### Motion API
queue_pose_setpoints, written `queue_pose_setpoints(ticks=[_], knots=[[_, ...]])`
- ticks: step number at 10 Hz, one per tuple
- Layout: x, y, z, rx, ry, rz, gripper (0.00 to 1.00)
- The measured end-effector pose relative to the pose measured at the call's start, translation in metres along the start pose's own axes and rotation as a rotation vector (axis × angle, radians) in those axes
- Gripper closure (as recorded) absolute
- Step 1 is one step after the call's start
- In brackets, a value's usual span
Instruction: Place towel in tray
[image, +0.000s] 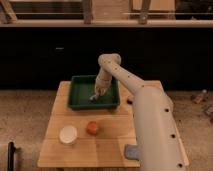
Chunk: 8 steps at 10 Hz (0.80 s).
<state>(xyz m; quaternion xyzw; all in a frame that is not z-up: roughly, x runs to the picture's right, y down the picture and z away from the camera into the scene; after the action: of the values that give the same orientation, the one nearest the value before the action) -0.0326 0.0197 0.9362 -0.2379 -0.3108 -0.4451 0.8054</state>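
A green tray (80, 95) sits at the back of the wooden table (107, 145). My white arm reaches over it and the gripper (97, 93) hangs inside the tray, just above its floor. A small pale bit, which may be the towel (93, 97), shows at the gripper's tip over the tray floor. I cannot tell whether the gripper still holds it.
A white cup (68, 134) stands at the front left of the table. An orange object (92, 128) sits in front of the tray. A blue-grey object (131, 150) lies at the front right, beside my arm. A dark object (130, 100) lies right of the tray.
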Motion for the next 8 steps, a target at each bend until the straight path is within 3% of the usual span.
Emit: queue_pose_setpoints(ticks=[3, 8], knots=[[-0.0034, -0.0054, 0.0004, 0.015, -0.006, -0.004, 0.21], [-0.0051, -0.0067, -0.0026, 0.034, -0.011, 0.002, 0.2]])
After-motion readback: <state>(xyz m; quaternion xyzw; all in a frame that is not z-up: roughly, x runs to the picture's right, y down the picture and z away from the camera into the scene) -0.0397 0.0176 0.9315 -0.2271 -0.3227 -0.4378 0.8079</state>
